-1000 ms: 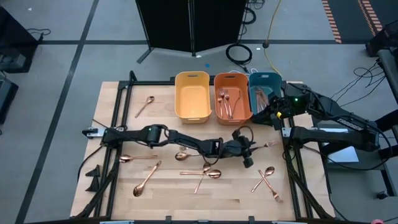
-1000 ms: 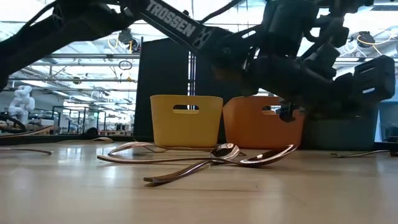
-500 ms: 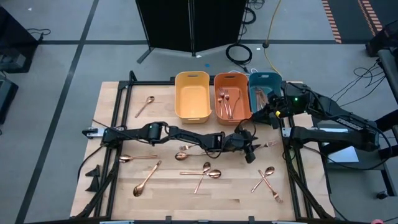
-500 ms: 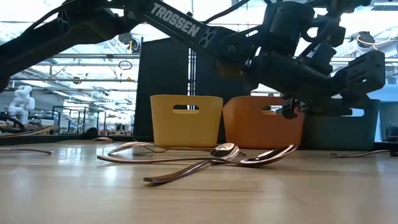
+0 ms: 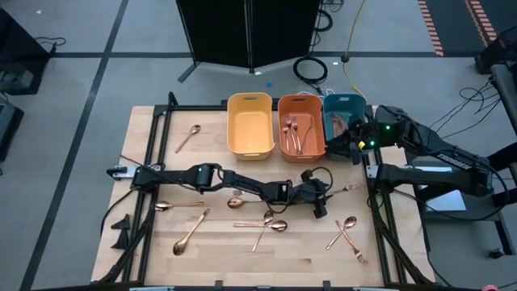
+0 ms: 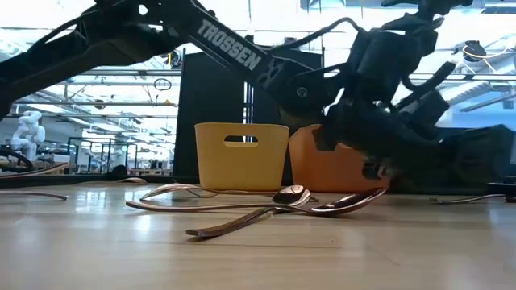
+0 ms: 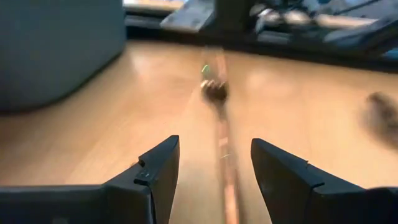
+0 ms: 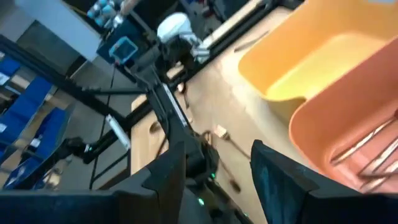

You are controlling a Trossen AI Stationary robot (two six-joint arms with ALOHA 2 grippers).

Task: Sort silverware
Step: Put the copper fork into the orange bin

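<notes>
Left wrist view shows the left gripper (image 7: 214, 165) fingers (image 7: 158, 163) released astride a thin, stiff, slippery fork (image 7: 219, 118) lying flat on the bench (image 7: 93, 137), best pinched mid-handle; the right gripper (image 5: 349, 150) hangs released over the bins.

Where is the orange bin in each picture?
High view: orange bin at the table's far edge, middle of three bins.
Low view: behind the left arm, right of centre.
Left wrist view: not in it.
Right wrist view: right side.
Shared landmark: yellow bin beside it.
</notes>
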